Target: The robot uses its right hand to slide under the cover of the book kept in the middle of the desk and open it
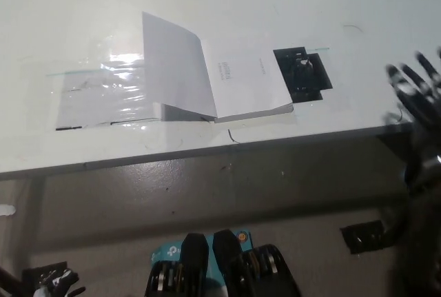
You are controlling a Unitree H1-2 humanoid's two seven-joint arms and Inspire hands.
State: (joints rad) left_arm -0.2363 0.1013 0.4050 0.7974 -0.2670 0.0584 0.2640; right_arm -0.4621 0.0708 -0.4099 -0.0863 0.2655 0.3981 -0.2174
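Matt paper book (227,80), glossy film (103,90)

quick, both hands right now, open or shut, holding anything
Right hand: open, fingers spread, holding nothing, off the desk's right edge.
Left hand: barely in view at bottom left, cannot tell.
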